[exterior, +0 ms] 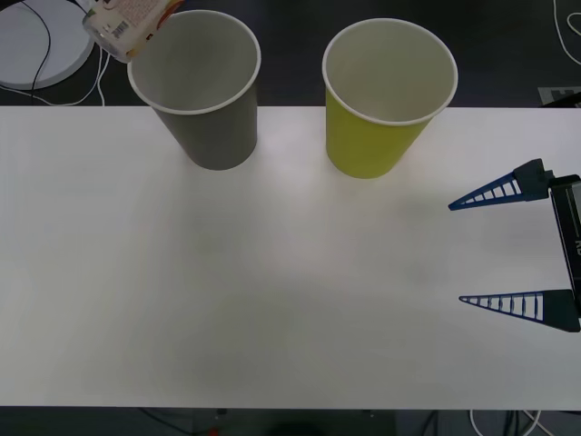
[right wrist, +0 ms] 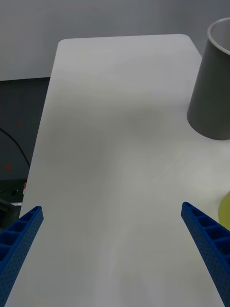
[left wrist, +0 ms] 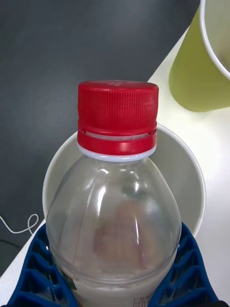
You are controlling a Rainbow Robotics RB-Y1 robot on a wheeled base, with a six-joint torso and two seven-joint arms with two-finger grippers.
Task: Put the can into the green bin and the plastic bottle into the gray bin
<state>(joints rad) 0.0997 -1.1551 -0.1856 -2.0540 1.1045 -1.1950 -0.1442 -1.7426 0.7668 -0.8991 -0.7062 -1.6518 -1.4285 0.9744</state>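
My left gripper [left wrist: 115,273] is shut on the plastic bottle [left wrist: 115,201], a clear bottle with a red cap [left wrist: 118,117]. The bottle [exterior: 127,25] hangs tilted over the far left rim of the gray bin [exterior: 213,127], its cap pointing away from the white opening [left wrist: 184,163]. The green bin [exterior: 372,136] stands upright just right of the gray one, its white inside showing nothing. My right gripper [exterior: 455,253] rests open over the table's right side, nothing between its fingers, with the gray bin [right wrist: 211,100] farther off. The can is out of view.
The white table [exterior: 272,291] stretches bare in front of the two cups. A white round disc [exterior: 36,41] with cables lies on the dark floor beyond the far left edge.
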